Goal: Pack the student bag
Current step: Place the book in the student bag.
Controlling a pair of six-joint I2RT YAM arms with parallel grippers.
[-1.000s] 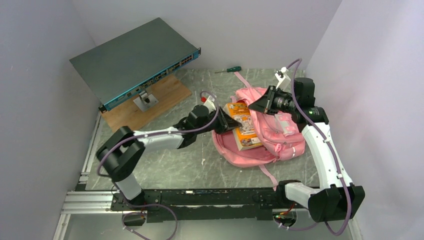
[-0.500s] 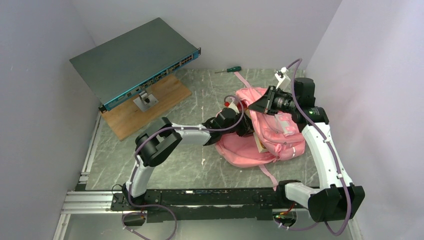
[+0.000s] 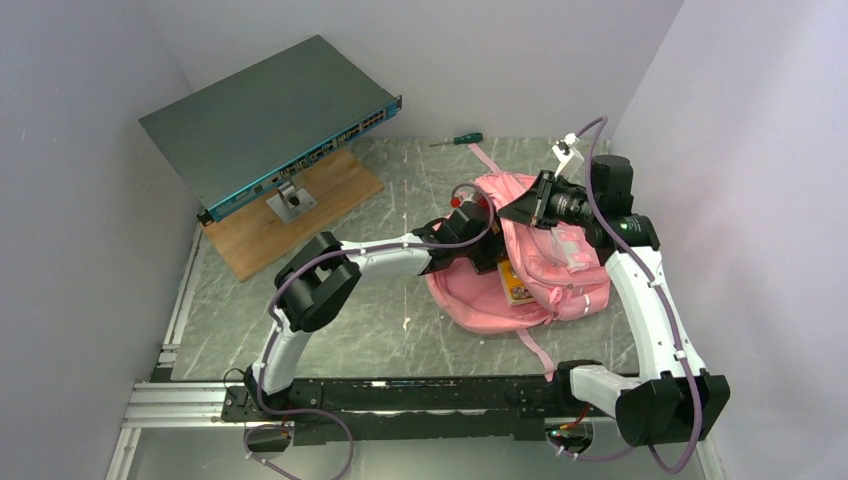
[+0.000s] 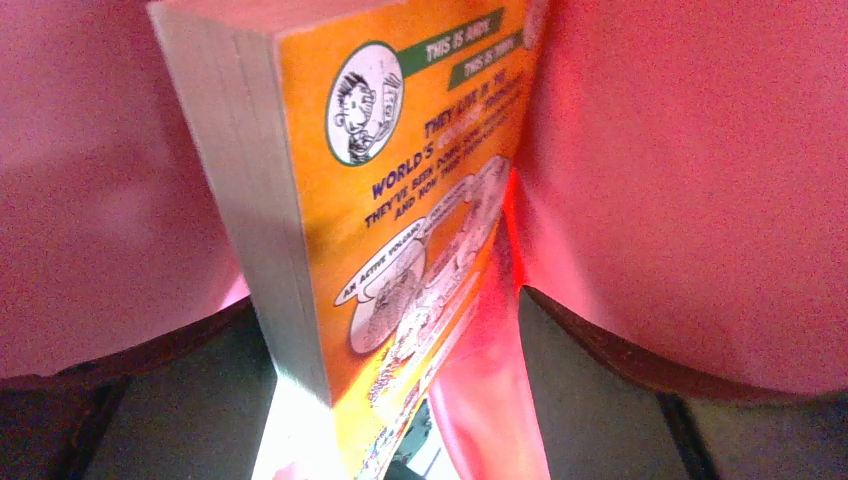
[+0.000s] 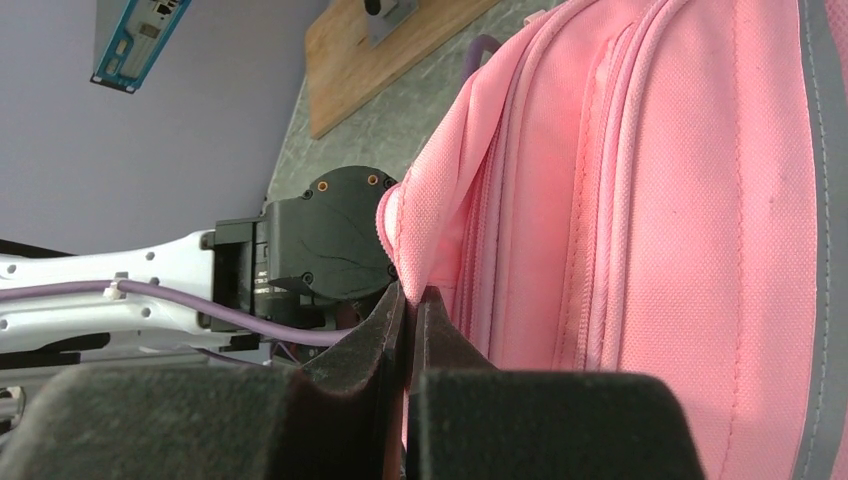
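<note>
Top external: left hand (image 3: 487, 255) outstretched into student bag (image 3: 560, 272), grip unclear; right hand (image 3: 506, 214) tight on its edge.

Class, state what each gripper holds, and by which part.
The right gripper pinches the student bag by the rim of its opening; the left gripper stands open, holding nothing.

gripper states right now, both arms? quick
Left gripper: open, jaws spread either side of the orange book inside the student bag, not clamping it.
Right gripper: closed, pinching the bag's fabric edge.
</note>
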